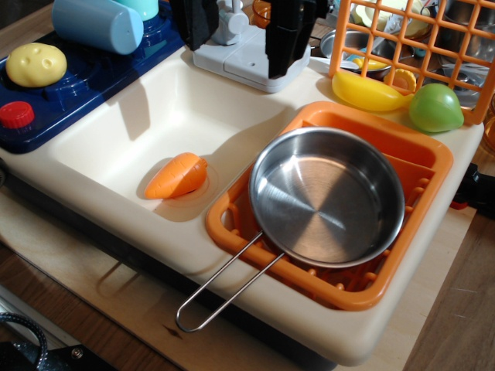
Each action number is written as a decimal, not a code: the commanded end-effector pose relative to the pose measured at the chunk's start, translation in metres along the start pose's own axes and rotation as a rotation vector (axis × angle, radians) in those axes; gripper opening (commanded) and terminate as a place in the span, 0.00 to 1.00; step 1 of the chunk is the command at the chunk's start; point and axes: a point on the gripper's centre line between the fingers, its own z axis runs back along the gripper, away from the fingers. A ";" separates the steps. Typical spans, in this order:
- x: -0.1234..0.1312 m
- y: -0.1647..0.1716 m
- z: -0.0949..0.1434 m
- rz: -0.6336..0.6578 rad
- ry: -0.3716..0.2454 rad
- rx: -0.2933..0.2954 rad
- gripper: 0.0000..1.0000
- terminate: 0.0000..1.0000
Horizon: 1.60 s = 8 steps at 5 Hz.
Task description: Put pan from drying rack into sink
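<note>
The pan (326, 197) is seen lying in the drying rack (421, 154), open side up, covering most of the rack's floor; its wire loop handle (224, 284) is pointed toward the lower left, passing over the rack's front wall and the cream rim and ending over the wooden bench (116, 305). The rack is seated in the right part of the cream unit, just beside the sink (147, 116). In the sink an orange toy carrot (178, 176) is found lying near the front right corner, close to the rack but apart from the pan. The tool (240, 23) is seen at the top edge as two dark fingers hanging above the back of the sink, well apart from the pan; a gap is shown between them and nothing is pinched, so it is taken as spread. A grey-white faucet block (247, 58) is placed behind the sink, between the fingers. At the left a dark blue stovetop (69, 93) is seen with a yellow potato (35, 64), a red knob (16, 114) and a light blue cup (97, 25) lying on its side. Behind the rack a yellow banana (370, 91) and a green fruit (435, 107) are set on the rim, against an upright orange grid (402, 39).
</note>
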 end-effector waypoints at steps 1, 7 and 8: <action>0.000 0.000 0.000 0.000 0.000 0.000 1.00 0.00; 0.004 -0.007 -0.077 0.002 -0.129 -0.087 0.00 0.00; 0.005 -0.009 -0.078 0.004 -0.132 -0.101 0.00 0.00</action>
